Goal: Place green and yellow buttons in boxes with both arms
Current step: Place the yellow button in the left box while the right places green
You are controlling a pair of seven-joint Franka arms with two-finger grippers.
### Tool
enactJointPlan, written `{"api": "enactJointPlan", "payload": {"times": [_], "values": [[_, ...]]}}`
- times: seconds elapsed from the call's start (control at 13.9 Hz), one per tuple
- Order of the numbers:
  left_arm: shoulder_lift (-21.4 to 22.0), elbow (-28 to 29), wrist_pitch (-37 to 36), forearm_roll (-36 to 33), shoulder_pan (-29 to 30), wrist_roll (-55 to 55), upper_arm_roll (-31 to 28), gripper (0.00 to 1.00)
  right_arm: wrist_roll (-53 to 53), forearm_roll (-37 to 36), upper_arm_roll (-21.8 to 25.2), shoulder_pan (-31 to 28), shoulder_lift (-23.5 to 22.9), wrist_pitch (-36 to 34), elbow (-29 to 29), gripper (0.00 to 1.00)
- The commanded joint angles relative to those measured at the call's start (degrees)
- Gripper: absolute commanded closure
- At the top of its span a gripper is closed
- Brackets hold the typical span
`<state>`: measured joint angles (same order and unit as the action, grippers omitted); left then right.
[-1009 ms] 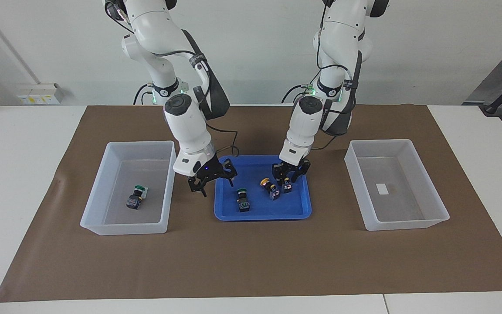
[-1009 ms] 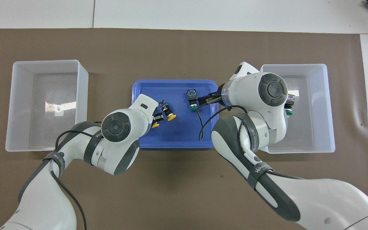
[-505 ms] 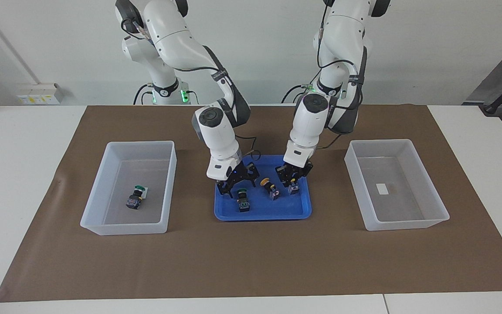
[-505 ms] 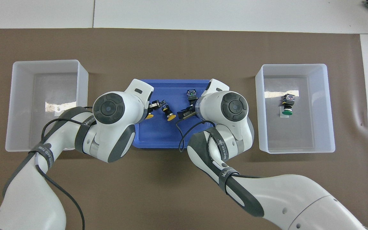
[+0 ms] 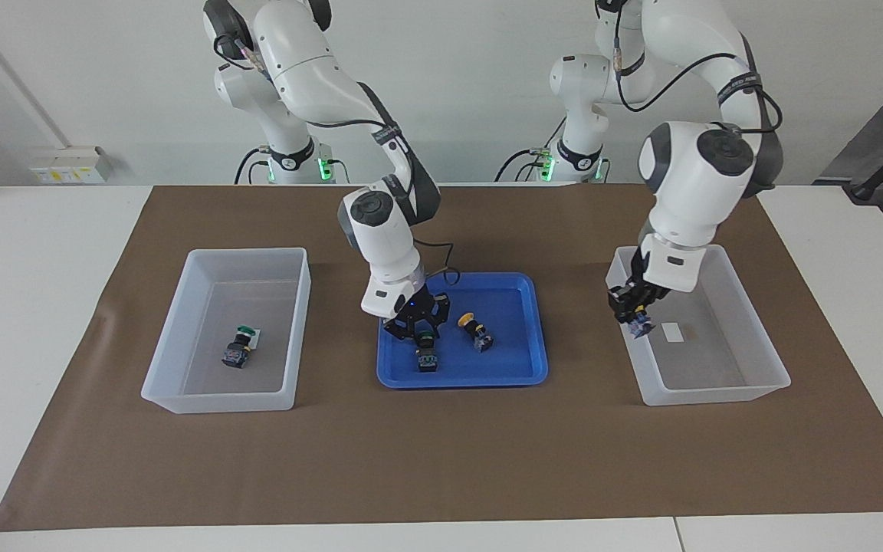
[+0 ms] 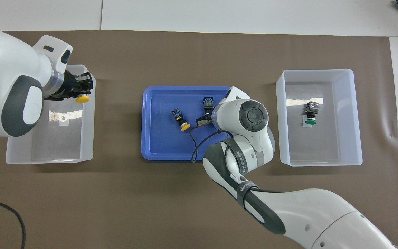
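The left pincer [image 6: 83, 90] hangs over the box [image 6: 19, 152] at the left arm's end, clamped on a yellow button [image 6: 82, 99] lying level. The right pincer [image 5: 420, 331] has closed on the green button [image 5: 426, 354] in the blue tray [image 5: 518, 376]; the free yellow button [image 6: 181, 121] lies slantwise, cap toward the robots. Another green button [image 6: 311, 114] lies in the other box [image 6: 354, 152] (arm band reads "WANEED").

Two high cameras, opposed; both show the blue tray [image 5: 522, 287].
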<state>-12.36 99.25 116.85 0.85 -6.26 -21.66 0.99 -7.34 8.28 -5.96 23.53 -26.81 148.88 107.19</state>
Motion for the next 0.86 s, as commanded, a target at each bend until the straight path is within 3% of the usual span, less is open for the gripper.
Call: {"api": "enactJointPlan", "payload": {"times": [0.0,0.22,0.5,0.58,0.65,0.72,0.79], "values": [[1.27,4.16,2.04,1.00,6.15,14.12,0.50,1.00,-1.36,0.68,-0.01,-0.93,2.97,-1.03,0.22,1.00],[2.61,15.51,15.83,1.00,10.21,23.57,0.50,1.00,-0.93,0.68,0.60,-4.35,9.99,-11.64,-0.22,1.00],[1.47,22.56,24.57,1.00,10.92,26.75,0.42,0.99,5.37,0.51,0.60,-12.25,17.48,-25.36,-0.14,1.00],[0.77,22.74,24.74,1.00,10.75,26.67,0.42,0.86,9.93,0.51,0.60,-14.97,18.53,-28.17,0.04,1.00],[0.67,22.65,24.83,1.00,10.49,26.58,0.42,0.35,14.94,0.51,0.60,-17.96,19.24,-30.64,0.47,1.00],[0.59,22.04,24.05,1.00,10.22,26.40,0.42,0.17,19.68,0.51,0.52,-20.51,19.60,-31.79,1.17,1.00],[0.58,21.34,22.65,1.00,10.13,26.31,0.42,0.09,23.47,0.51,0.52,-22.37,20.38,-31.72,3.01,1.00]]}}
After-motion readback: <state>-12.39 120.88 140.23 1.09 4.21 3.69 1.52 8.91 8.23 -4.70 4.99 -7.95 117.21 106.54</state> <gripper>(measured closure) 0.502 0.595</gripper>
